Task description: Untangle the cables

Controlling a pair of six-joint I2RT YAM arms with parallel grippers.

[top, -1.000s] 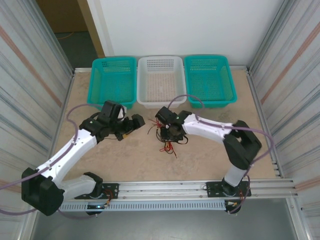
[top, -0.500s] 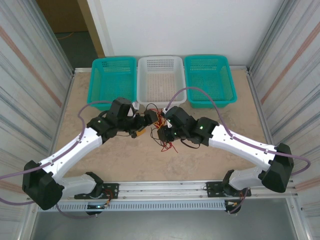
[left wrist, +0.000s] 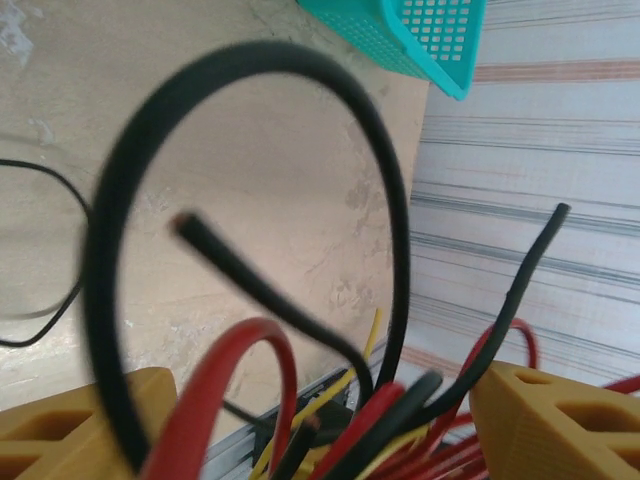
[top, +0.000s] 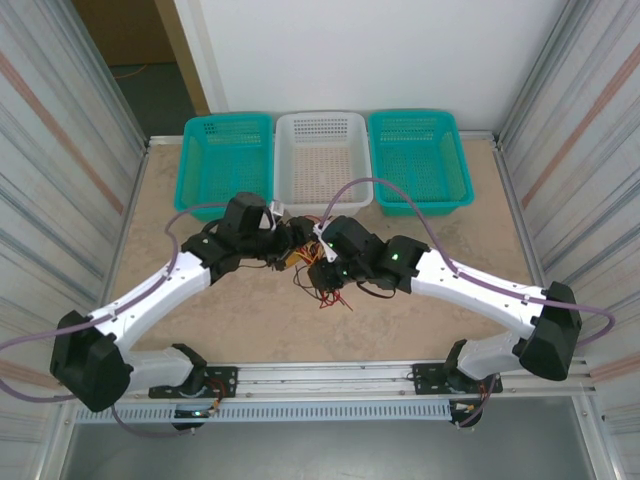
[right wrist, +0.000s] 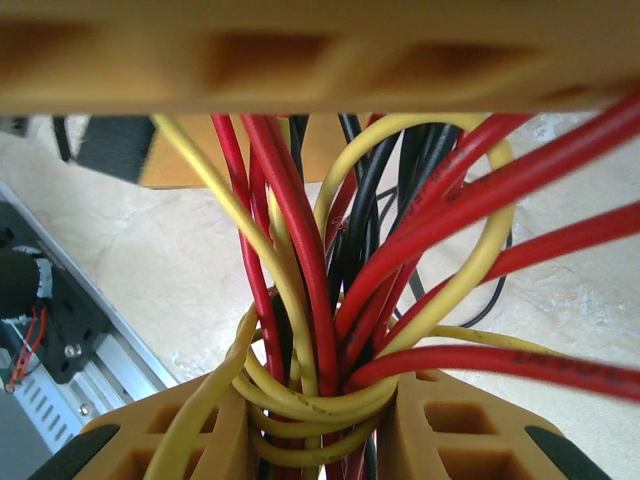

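Right claw (top: 327, 267) first: from where I stand it is clamped on the cables (top: 330, 288). Its wrist camera bears that out. The two orange fingers (right wrist: 455, 430) are drawn in close, with a tight bunch of red, yellow and black strands packed into the slot between them. Above that grip the strands fan out. One yellow strand loops wide and several red ones run off toward the right edge of that view.

The left claw (top: 288, 245) pokes into the same tangle from the other side. Its fingertips (left wrist: 75, 425) stand well apart. A big black loop, a red loop and some yellow ends rise loosely through the gap, so this claw is spread around them and is not pinching.

The tangle is held up above the middle of the tabletop (top: 300, 335), between the two claws. A few red ends trail out of it toward the near edge. In the left wrist view one thin black strand lies flat on the tabletop.

Along the far edge three baskets stand side by side. The left teal basket (top: 228, 119) is toward the far left corner, the white basket (top: 322, 116) is in the middle, and the right teal basket (top: 415, 114) is toward the far right corner. Their perforated floors show from wall to wall. Every strand I can see is outside all three baskets.
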